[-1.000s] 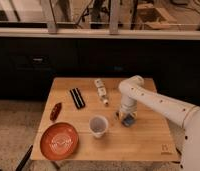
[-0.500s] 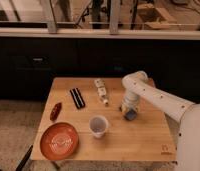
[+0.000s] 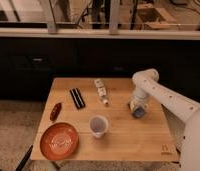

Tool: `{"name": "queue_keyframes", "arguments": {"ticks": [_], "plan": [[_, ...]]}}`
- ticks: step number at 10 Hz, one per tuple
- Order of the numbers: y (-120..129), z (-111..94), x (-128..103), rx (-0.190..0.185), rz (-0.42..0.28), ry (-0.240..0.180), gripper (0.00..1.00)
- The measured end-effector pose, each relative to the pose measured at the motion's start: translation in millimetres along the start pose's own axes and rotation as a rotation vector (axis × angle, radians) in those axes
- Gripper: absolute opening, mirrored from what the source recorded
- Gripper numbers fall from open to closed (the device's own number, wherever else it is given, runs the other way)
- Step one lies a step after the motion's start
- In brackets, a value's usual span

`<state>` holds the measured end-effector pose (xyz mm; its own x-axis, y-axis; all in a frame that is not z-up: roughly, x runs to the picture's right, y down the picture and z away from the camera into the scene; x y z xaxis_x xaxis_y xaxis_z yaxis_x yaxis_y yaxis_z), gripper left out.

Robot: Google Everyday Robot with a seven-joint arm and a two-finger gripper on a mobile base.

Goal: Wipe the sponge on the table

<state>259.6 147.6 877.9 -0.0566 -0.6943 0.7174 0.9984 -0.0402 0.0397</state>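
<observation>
Light wood desk (image 3: 123, 145). Whitish cup (image 3: 98, 126). Orange-red plate (image 3: 59, 141) with faint pale rings, left of cup. Black bar (image 3: 77, 98) and dark red item (image 3: 55, 111) behind-left of cup. Grey-white end effector (image 3: 137, 111) right of cup, bluish sponge (image 3: 138, 113) at tip.

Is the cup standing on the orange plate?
No: the cup stands on the bare table beside the orange plate, apart from it; the hand holds the sponge against the tabletop farther right.

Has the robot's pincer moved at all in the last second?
Yes. The pincer has slid rightward over the wooden table, farther from the white cup, which stayed put.
</observation>
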Motion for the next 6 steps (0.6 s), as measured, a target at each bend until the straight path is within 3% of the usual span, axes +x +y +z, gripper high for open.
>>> {"name": "queue_keyframes", "arguments": {"ticks": [3, 6], "plan": [[18.1, 5.7, -15.8, 0.012, 0.031, -0.02, 0.0], [27.5, 12.9, -47.9, 0.034, 0.042, -0.038, 0.0]]}}
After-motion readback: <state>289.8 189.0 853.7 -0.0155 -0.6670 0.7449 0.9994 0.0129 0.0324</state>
